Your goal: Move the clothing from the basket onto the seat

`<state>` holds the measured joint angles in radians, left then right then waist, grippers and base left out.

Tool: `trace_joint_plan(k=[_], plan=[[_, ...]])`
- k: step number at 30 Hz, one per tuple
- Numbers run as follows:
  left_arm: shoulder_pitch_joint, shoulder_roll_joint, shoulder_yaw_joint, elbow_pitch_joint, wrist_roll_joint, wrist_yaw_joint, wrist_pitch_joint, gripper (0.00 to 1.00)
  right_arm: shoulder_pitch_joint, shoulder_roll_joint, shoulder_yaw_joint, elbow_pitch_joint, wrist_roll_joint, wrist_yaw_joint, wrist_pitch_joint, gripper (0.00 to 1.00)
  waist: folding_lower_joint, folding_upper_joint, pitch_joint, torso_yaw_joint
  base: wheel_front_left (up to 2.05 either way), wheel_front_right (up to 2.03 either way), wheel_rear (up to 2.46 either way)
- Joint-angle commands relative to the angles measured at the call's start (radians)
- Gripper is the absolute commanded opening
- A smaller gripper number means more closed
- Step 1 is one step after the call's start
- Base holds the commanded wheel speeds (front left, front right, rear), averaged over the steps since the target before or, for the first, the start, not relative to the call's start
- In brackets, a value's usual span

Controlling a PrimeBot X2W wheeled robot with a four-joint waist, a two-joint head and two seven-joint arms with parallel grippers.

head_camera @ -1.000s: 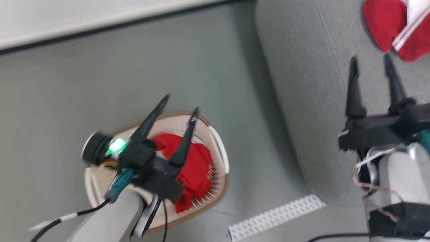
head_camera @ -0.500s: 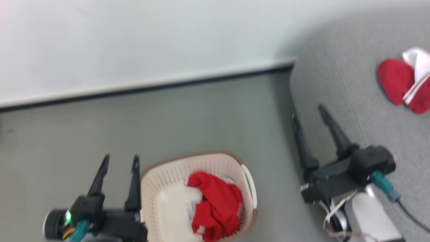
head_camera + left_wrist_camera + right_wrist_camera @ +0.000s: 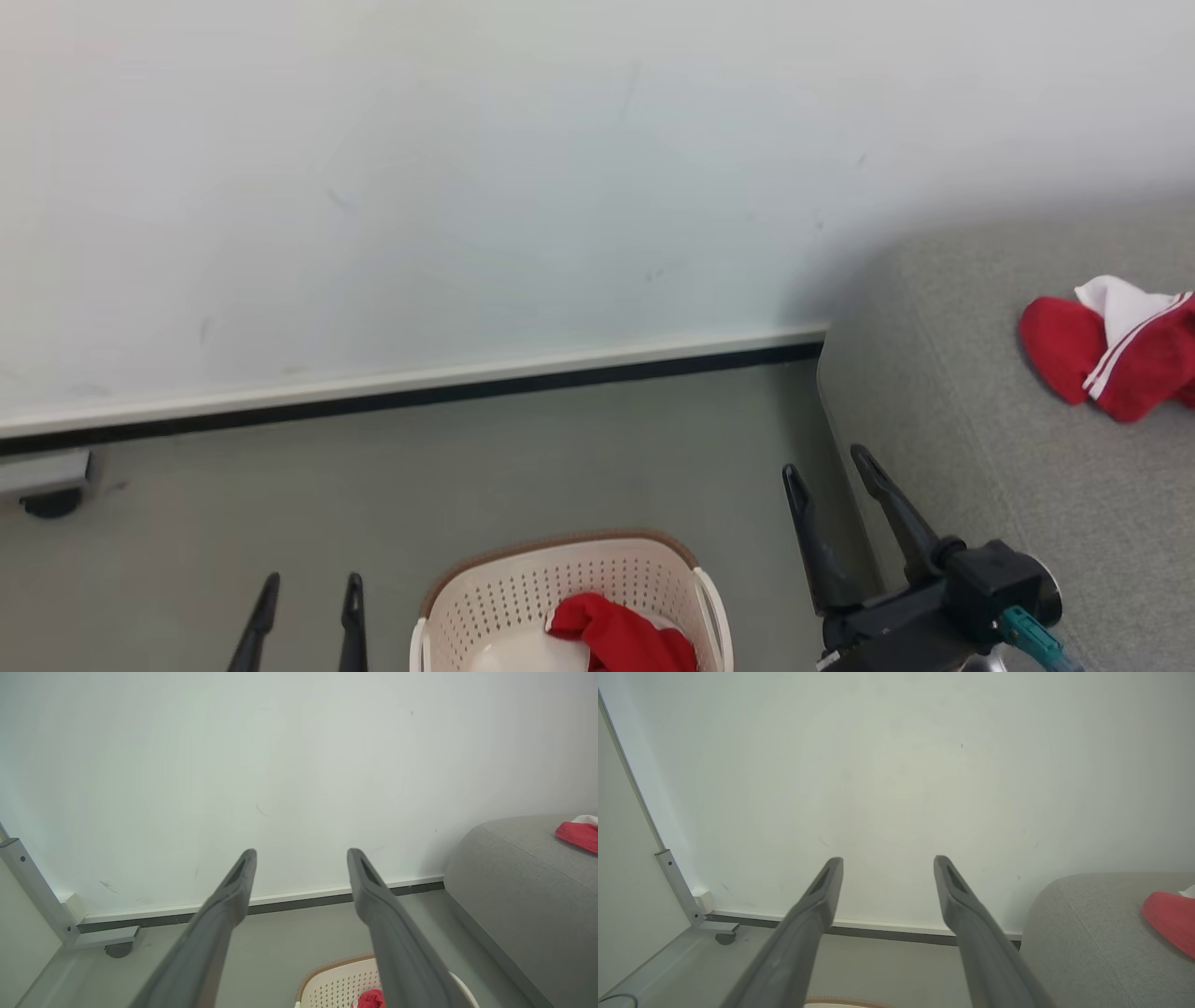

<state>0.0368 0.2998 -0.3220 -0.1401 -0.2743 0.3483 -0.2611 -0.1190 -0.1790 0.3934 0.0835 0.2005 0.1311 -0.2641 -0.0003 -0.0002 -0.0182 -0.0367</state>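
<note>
- Two grippers show, each with its long dark fingers parted wide and nothing held between them.
- The left gripper (image 3: 311, 597) pokes up from the bottom edge of the head view, just left of the basket and apart from it. In its own wrist view the fingers frame bare wall.
- The right gripper (image 3: 826, 467) stands at the lower right of the head view. Its fingers lean up and leftward, and the left tip shows against the strip of floor just beside the seat, the right tip against the seat's side.
- The basket (image 3: 523, 588) is cream, with perforated sides and a brown rim. It sits on the floor between the two grippers and is cut off by the bottom edge of the head view.
- A red garment (image 3: 621, 635) lies bunched inside the basket toward its right side, leaving pale basket bottom bare to the left of it.
- The seat (image 3: 980, 467), grey and round-edged, takes up the right side of the head view, near the basket with floor between them.
- A red-and-white garment (image 3: 1111, 350) lies on top of the seat, well apart from the basket. A white part and thin white stripes show, and the right edge cuts it off.
- The floor (image 3: 467, 467) is grey-green. The wall (image 3: 560, 187) is pale, with a white skirting (image 3: 467, 378) above a dark line at its foot.
- A metal frame (image 3: 35, 886) with a caster (image 3: 119, 950) stands at the far left against the wall.
</note>
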Motion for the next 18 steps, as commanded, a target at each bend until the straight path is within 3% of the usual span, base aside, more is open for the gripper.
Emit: trace_joint_plan(k=[1, 18], plan=[[0.033, -0.013, 0.008, -0.009, 0.019, -0.016, -0.005, 1.00, 0.025, 0.006, -0.005, -0.005, -0.007, -0.001, -0.001, 1.00, 0.0003, 0.0002, -0.048, -0.005, 0.00, 0.00, 0.00], [0.150, -0.126, 0.176, 0.048, 0.080, -0.184, -0.005, 1.00, 0.148, 0.003, -0.041, -0.030, -0.016, -0.001, -0.001, 1.00, 0.0003, 0.0002, -0.086, -0.027, 0.00, 0.00, 0.00]])
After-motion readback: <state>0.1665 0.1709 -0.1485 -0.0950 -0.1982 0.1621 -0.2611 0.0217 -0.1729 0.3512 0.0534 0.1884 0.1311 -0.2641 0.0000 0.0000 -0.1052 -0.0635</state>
